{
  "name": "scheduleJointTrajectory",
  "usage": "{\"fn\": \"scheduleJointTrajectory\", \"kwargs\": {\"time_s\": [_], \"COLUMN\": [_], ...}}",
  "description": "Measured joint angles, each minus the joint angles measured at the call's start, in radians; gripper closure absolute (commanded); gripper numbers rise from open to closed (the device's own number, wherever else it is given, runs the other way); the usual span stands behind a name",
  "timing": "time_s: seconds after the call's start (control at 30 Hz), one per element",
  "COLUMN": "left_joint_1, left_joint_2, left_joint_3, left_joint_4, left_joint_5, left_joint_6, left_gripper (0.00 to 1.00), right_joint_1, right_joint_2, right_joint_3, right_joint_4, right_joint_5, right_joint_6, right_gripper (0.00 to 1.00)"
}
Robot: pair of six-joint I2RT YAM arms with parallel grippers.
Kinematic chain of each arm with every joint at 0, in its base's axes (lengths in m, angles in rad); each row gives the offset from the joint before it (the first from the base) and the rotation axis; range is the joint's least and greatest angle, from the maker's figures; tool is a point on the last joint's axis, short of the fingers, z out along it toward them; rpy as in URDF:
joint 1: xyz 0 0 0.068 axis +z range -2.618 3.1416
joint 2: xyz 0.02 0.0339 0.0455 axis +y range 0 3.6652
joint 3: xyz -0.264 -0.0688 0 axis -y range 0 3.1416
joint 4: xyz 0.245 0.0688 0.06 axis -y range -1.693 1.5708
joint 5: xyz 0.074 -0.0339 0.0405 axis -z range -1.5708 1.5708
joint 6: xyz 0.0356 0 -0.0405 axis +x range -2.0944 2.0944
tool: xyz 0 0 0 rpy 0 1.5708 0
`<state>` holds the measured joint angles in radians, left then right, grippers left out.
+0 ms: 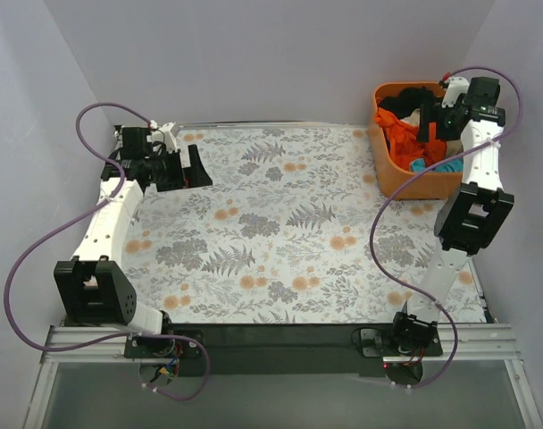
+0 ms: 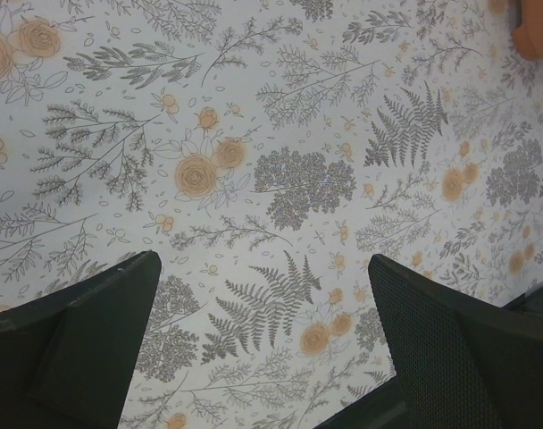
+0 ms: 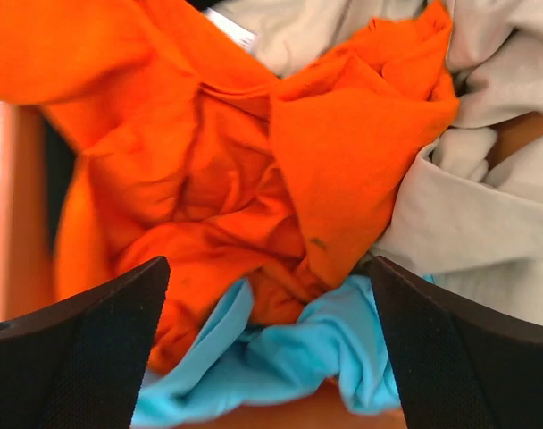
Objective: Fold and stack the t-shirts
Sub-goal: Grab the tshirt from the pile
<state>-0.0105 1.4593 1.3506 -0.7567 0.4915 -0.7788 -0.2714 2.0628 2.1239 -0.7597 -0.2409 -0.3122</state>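
Note:
The t-shirts lie crumpled in the orange basket (image 1: 385, 175) at the table's far right. The orange t-shirt (image 1: 402, 141) lies on top, with turquoise (image 1: 420, 164), beige (image 1: 414, 117) and black (image 1: 402, 96) cloth around it. My right gripper (image 1: 437, 125) hangs open just above the pile. In the right wrist view its jaws stand wide apart over the orange t-shirt (image 3: 227, 170), the turquoise t-shirt (image 3: 280, 353) and the beige t-shirt (image 3: 468, 214). My left gripper (image 1: 187, 170) is open and empty over the far left of the table; the left wrist view shows only the floral cloth (image 2: 271, 179) between its fingers.
A floral tablecloth (image 1: 280, 232) covers the table. White walls close in the back and both sides. The basket's corner shows at the top right of the left wrist view (image 2: 535, 31). Purple cables loop beside both arms.

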Motion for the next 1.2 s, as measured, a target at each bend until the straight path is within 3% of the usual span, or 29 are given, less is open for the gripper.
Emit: {"fn": "scheduleJointTrajectory", "kwargs": {"time_s": [0.33,0.4,0.47,0.5,0.53,0.57,0.67,0.7,0.77,0.8,0.83,1.2], "left_joint_1": [0.0,0.0,0.0,0.0,0.0,0.0,0.0,0.0,0.0,0.0,0.0,0.0], "left_joint_2": [0.021,0.035,0.049,0.055,0.058,0.061,0.069,0.072,0.08,0.085,0.09,0.109], "left_joint_3": [-0.045,-0.052,-0.056,-0.057,-0.058,-0.059,-0.059,-0.059,-0.059,-0.059,-0.059,-0.021], "left_joint_4": [0.01,0.011,0.011,0.01,0.011,0.01,0.011,0.011,0.01,0.01,0.01,-0.001], "left_joint_5": [-0.001,-0.002,-0.003,-0.004,-0.005,-0.005,-0.005,-0.005,-0.005,-0.005,-0.005,-0.002], "left_joint_6": [0.0,0.0,-0.001,-0.002,-0.003,-0.003,-0.004,-0.004,-0.006,-0.006,-0.007,-0.015], "left_gripper": [0.02,0.02,0.02,0.02,0.02,0.02,0.02,0.02,0.02,0.02,0.02,0.02], "right_joint_1": [-0.004,-0.002,-0.002,-0.003,-0.003,-0.003,-0.002,-0.002,-0.002,-0.002,-0.002,-0.003], "right_joint_2": [0.179,0.199,0.215,0.22,0.225,0.229,0.241,0.244,0.246,0.247,0.247,0.16], "right_joint_3": [0.058,0.079,0.094,0.099,0.1,0.101,0.105,0.105,0.105,0.105,0.105,0.085], "right_joint_4": [0.109,0.134,0.159,0.169,0.18,0.188,0.2,0.204,0.207,0.209,0.211,0.192], "right_joint_5": [0.066,0.085,0.099,0.107,0.113,0.12,0.136,0.14,0.141,0.14,0.141,0.095], "right_joint_6": [-0.001,-0.001,-0.006,-0.005,-0.009,-0.005,-0.003,-0.005,-0.01,-0.014,-0.017,0.014], "right_gripper": [0.34,0.47,0.53,0.63,0.66,0.66,0.5,0.5,0.63,0.88,0.98,0.99]}}
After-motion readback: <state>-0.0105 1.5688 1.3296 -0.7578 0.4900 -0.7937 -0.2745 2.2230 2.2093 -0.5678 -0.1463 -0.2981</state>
